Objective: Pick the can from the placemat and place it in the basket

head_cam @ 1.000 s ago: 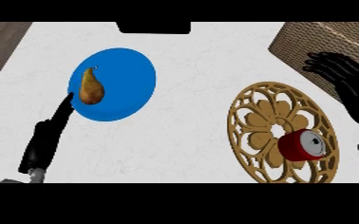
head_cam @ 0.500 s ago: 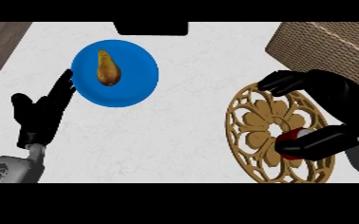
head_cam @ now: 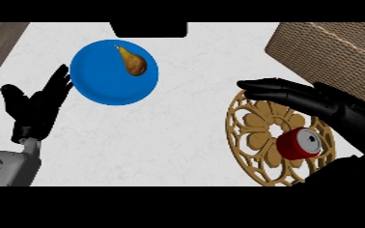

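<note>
Can [head_cam: 299, 144] stands upright on the placemat [head_cam: 251, 125], red body with the silver end facing up. It sits at the mat's right part, inside the rim, so it is not yet lifted.

Head view, only view available:
- Placemat: round, tan, openwork flower pattern, flat on the white bench [head_cam: 192, 140] at lower right.
- Right hand [head_cam: 303, 96]: black, coming in from the right edge, fingers stretched out and spread over the upper half of the mat, just above the can. A dark mass below the can at the lower right looks like the thumb side of the same hand, which would put the can in the gap between fingers and thumb. Fingers straight, nothing clasped. Whether any part touches the can I cannot tell. Judgement: the hand has opened from around the can and is drawing back from it.
- Basket [head_cam: 321, 46]: brown woven box at upper right, just beyond the mat's far edge. Near placing makes for a short carry once the can is held.
- Left hand [head_cam: 39, 104]: at the left edge, fingers up and relaxed, resting, holding nothing, well apart from the can.
- Blue plate [head_cam: 114, 72] at upper left with a pear [head_cam: 133, 63] lying on it; not part of the job, well clear of the reach path.

Step in hand, as judged: letting go of the can and drawing back.
</note>
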You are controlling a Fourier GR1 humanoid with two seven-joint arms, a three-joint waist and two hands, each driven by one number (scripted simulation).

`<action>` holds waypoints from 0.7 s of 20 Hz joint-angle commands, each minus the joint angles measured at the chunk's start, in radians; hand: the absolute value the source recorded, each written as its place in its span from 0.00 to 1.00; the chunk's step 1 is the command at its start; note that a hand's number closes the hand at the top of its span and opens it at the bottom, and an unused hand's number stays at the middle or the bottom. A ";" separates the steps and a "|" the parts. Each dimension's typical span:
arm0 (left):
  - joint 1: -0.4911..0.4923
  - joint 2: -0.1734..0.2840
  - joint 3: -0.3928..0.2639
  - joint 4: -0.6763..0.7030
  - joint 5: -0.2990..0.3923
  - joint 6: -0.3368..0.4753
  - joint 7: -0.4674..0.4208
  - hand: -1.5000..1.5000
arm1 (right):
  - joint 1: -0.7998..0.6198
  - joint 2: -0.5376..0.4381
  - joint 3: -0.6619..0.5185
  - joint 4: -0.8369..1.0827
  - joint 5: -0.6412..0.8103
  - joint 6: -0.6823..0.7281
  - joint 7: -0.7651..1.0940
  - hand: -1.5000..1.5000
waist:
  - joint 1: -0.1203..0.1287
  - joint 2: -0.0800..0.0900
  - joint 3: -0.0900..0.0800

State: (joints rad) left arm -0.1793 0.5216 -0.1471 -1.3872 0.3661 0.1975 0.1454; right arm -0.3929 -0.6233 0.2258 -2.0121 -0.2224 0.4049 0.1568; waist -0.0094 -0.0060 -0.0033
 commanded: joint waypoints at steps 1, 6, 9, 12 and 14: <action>-0.009 0.009 0.012 0.025 0.002 -0.019 -0.005 0.50 | -0.134 -0.153 -0.033 -0.048 0.015 0.056 0.231 0.00 | -0.002 -0.003 -0.004; -0.040 -0.003 0.006 0.004 0.002 -0.004 0.043 0.50 | -0.294 -0.351 -0.131 0.086 0.071 0.174 0.353 0.00 | 0.017 0.002 -0.002; -0.035 -0.003 0.025 0.064 0.000 -0.055 -0.028 0.50 | -0.417 -0.389 -0.141 0.181 -0.059 0.293 0.427 0.00 | 0.021 0.007 -0.001; -0.054 -0.048 -0.007 0.065 -0.028 -0.022 -0.015 0.50 | -0.474 -0.431 -0.091 0.287 -0.160 0.457 0.435 0.00 | 0.025 0.009 -0.001; -0.014 -0.064 -0.035 -0.011 -0.056 0.023 0.012 0.50 | -0.434 -0.465 -0.102 0.282 -0.245 0.529 0.447 0.00 | 0.015 0.000 0.002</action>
State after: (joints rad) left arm -0.2202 0.4900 -0.1519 -1.3499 0.3410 0.1811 0.1461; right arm -0.8010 -1.0176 0.1292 -1.7827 -0.3371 0.7823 0.5630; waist 0.0106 -0.0006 -0.0039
